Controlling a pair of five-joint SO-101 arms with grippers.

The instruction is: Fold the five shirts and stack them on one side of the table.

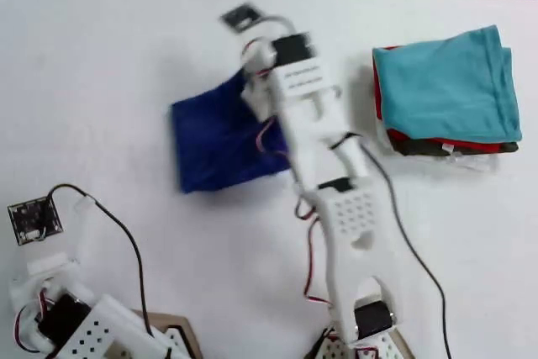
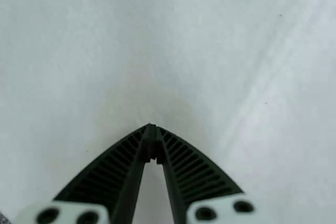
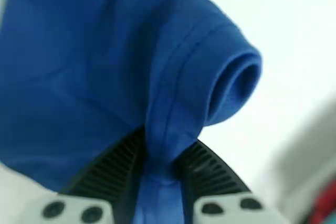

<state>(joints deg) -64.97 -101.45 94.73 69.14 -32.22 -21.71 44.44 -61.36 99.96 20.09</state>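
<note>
A dark blue shirt [image 1: 217,140] lies folded near the table's middle. My right gripper [image 3: 160,169] is shut on a pinched fold of the blue shirt [image 3: 105,66], lifting its edge. In the high view the right arm [image 1: 315,149] reaches over the shirt's right side. A stack of folded shirts [image 1: 445,90], teal on top with red and dark layers under it, rests at the right. My left gripper [image 2: 151,142] is shut with nothing in it over bare white table, and the left arm [image 1: 50,292] sits at the near left corner.
White table [image 1: 101,81] extends wide to the left and far side. Cables [image 1: 126,241] trail from both arm bases at the near edge. A dark floor strip runs beyond the far edge.
</note>
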